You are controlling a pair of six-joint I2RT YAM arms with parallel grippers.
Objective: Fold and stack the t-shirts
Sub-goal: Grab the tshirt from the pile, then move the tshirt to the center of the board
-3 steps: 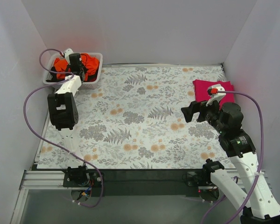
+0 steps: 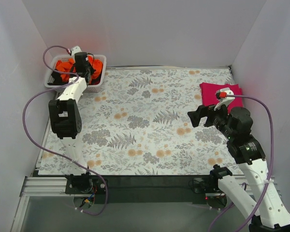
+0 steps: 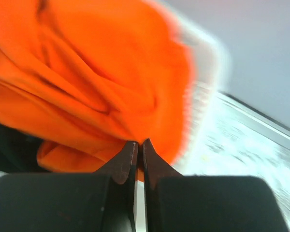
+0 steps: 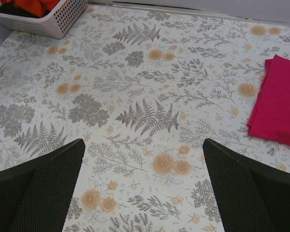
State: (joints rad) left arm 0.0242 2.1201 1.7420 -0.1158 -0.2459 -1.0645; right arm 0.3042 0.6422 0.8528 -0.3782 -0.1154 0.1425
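Left gripper [image 2: 82, 66]: It reached into the basket at the far-left corner of the table, its jaws pressed together. In the left wrist view [image 3: 137, 145] the two dark fingertips met with a fold of orange cloth pinched between them.
Orange t-shirt [image 2: 65, 65]: It lay crumpled in the basket, bunched up around the left gripper. Up close [image 3: 101, 72] it filled most of the wrist view in deep folds and hung over the fingertips.
Basket [image 2: 94, 87]: A white perforated plastic basket sat in the table's far-left corner, against the left wall. In the right wrist view [image 4: 48, 24] only its near corner showed, and in the left wrist view its rim [image 3: 203, 87] was a white blur beside the orange cloth.
Right gripper [image 2: 199, 116]: It hovered above the right half of the table with its jaws spread wide and nothing between them [image 4: 142, 145], only floral cloth showing below.
Magenta-pink t-shirt [image 2: 210, 90]: It lay folded flat into a neat rectangle near the right edge of the table, just beyond the right gripper. Its left edge showed in the right wrist view [image 4: 280, 101].
Table [image 2: 145, 121]: It was covered with a pale cloth printed with grey ferns and orange flowers [image 4: 135, 72].
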